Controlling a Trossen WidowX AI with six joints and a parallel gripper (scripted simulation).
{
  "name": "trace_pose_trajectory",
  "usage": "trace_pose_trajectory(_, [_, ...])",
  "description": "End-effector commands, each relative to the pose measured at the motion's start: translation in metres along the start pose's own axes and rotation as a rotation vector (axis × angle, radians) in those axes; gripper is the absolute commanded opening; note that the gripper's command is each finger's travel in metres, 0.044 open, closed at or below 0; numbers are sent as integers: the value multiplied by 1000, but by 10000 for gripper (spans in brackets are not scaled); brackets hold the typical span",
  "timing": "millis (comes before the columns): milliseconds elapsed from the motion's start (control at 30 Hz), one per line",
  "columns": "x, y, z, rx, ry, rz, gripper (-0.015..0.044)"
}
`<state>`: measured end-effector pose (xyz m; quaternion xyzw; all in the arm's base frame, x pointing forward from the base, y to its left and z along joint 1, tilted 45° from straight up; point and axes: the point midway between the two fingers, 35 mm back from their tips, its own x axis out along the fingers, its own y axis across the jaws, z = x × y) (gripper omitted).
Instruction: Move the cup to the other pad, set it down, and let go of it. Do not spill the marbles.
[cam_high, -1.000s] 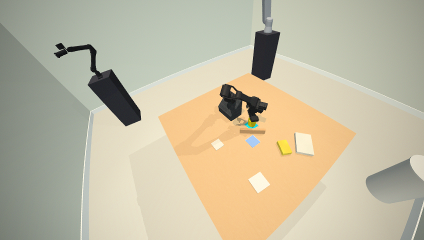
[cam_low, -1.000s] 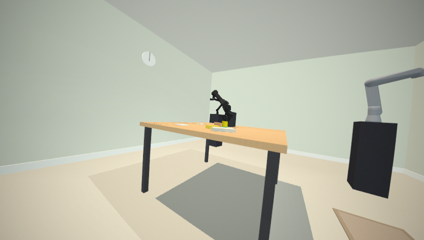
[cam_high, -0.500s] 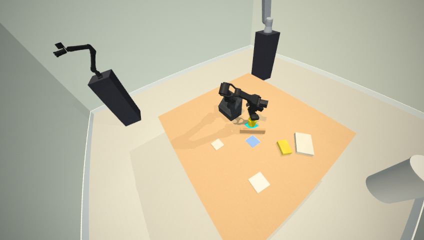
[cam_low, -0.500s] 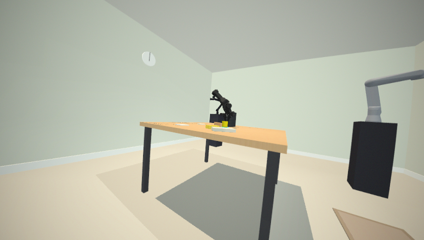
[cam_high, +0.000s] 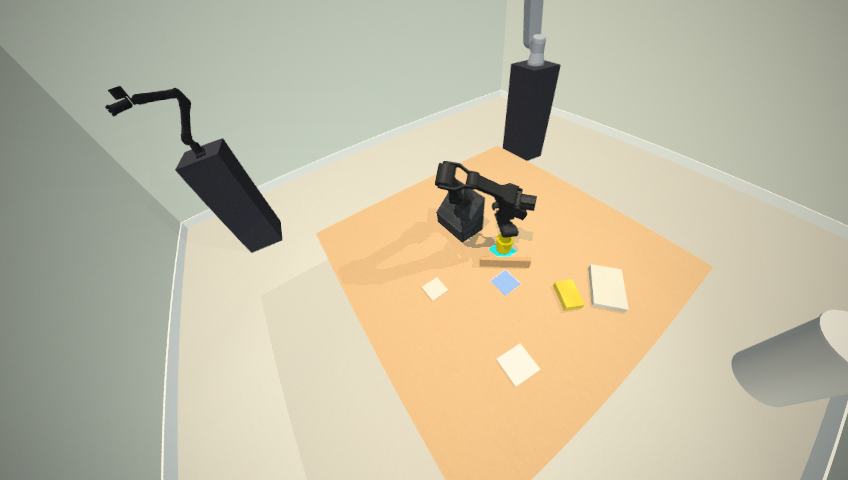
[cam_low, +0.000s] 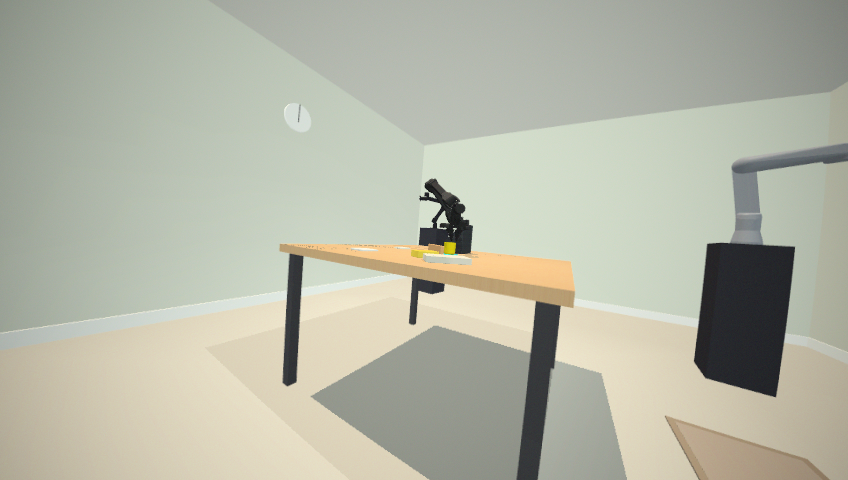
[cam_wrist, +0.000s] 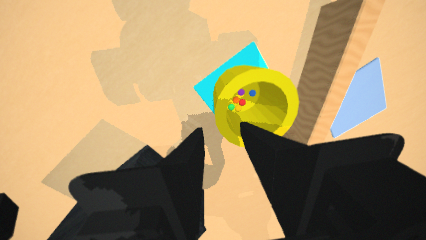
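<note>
On the cyan pad (cam_wrist: 235, 67), just this side of the wooden bar (cam_wrist: 332, 65), the yellow cup (cam_wrist: 256, 104) stands upright with its marbles (cam_wrist: 240, 100) inside. The gripper (cam_wrist: 222, 134) hangs above it, partly open and holding nothing. I judge the cup set down and let go; next the gripper must only back clear of it.

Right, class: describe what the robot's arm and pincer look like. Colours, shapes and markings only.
The arm is matt black throughout, built of chunky rounded links on a dark boxy base. The pincer has two black fingers that taper to wedge-shaped tips. No cables, labels or markings are visible in any view.
</note>
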<state>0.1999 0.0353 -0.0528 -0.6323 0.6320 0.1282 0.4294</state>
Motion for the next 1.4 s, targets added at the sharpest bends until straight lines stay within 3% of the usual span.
trace_pose_trajectory(0, [-8, -1, 1, 9, -11, -4, 147])
trace_pose_trajectory(200, [-12, 1, -2, 8, -10, -5, 147])
trace_pose_trajectory(567, [-12, 1, -1, 2, -3, -2, 435])
trace_pose_trajectory(1033, [-69, 5, -5, 7, -12, -2, 440])
trace_pose_trajectory(1367, [-68, 8, -9, -1, -1, -1, 440])
